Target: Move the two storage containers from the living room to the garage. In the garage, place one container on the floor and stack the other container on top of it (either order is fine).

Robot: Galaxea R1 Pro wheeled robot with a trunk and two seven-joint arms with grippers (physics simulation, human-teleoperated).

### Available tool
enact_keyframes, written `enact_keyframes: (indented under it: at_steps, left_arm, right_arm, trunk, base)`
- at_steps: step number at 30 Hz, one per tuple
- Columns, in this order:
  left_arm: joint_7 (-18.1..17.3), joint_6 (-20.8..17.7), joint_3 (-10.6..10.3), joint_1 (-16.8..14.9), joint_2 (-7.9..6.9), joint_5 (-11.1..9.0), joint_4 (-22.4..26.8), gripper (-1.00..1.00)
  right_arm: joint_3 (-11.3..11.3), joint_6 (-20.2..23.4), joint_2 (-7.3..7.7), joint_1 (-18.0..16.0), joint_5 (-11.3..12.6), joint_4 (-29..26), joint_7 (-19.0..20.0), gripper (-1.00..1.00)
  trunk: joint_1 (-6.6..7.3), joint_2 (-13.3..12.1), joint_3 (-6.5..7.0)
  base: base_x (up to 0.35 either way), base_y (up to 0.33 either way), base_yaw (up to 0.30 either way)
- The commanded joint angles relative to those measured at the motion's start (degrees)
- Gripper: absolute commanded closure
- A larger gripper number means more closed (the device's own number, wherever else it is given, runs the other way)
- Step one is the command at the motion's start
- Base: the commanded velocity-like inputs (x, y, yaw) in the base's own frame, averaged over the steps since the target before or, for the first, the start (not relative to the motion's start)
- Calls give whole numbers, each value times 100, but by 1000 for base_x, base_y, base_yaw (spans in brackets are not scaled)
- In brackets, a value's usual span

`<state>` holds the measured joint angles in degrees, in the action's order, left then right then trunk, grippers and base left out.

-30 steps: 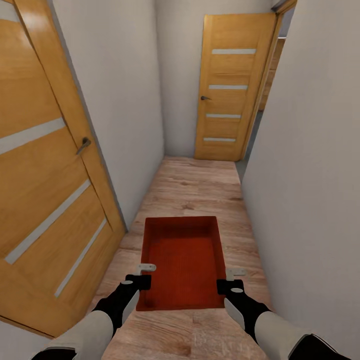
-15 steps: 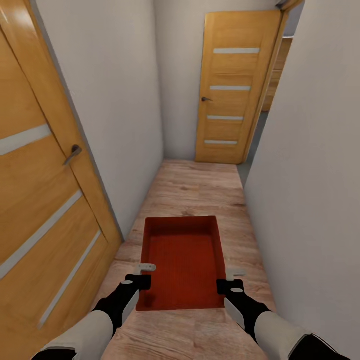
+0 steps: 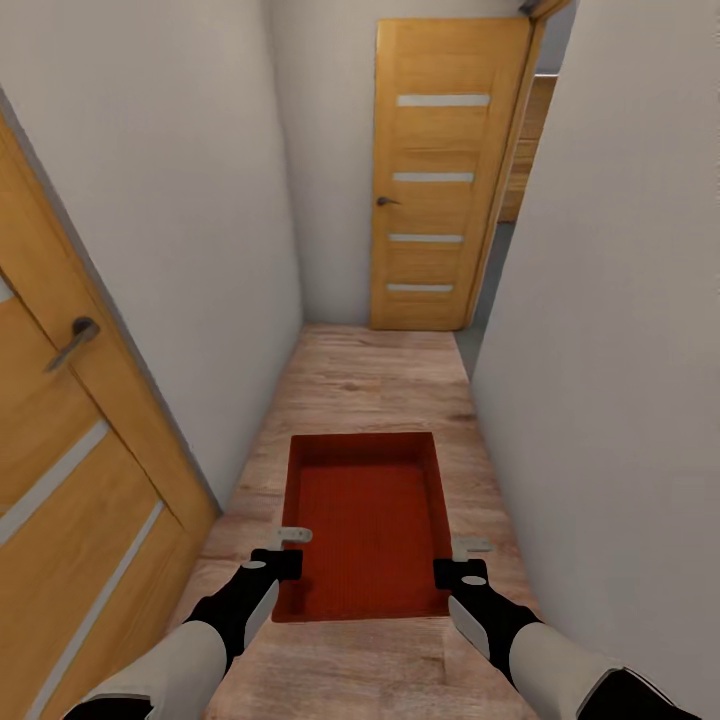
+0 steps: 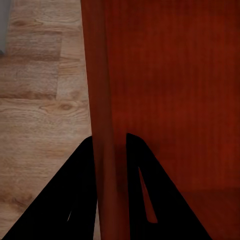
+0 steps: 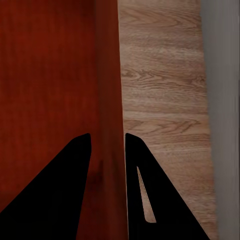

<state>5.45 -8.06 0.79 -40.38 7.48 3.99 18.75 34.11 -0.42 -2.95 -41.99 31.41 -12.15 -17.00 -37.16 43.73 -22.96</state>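
1. In the head view we see one orange-red box (image 3: 365,525), lidless and ribbed inside, held level above the light wood-plank floor (image 3: 370,380) of a narrow corridor. The left tool (image 3: 283,552) grips the box's left wall near its near corner, and the right tool (image 3: 462,560) grips the right wall near its near corner. White-grey walls (image 3: 600,300) close in on both sides. A honey-wood door (image 3: 445,180) with four frosted strips stands at the far end, just beside an opening at its right. Another wooden door (image 3: 70,470) with a lever handle (image 3: 72,342) lies close at our left.

2. In the left wrist view the two dark fingers (image 4: 75,200) of the left tool straddle the thin red wall of the box, one outside and one inside, clamped onto it. Plank floor shows beyond the outer side.

3. In the right wrist view the right tool's fingers (image 5: 150,195) likewise pinch the box's wall between them, clenched on it. Plank floor and a strip of pale wall (image 5: 222,100) show past the outer side.
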Motion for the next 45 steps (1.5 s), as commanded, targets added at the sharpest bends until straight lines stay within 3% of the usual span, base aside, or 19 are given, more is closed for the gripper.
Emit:
enact_keyframes:
  at_steps: [1,45]
  left_arm:
    - [44,-35,-105,4,16,-13,-47,100]
    - [44,-38,-106,4,16,-13,-50,100]
  right_arm:
    - [-51,-19,-4,-11,-82,-7,-58,100]
    - [-46,-19,-4,-11,-82,-7,-58,100]
  trunk:
    - [-4,5,-5]
    - [-4,5,-5]
  base:
    - [323,0,-168]
    - [323,0,-7]
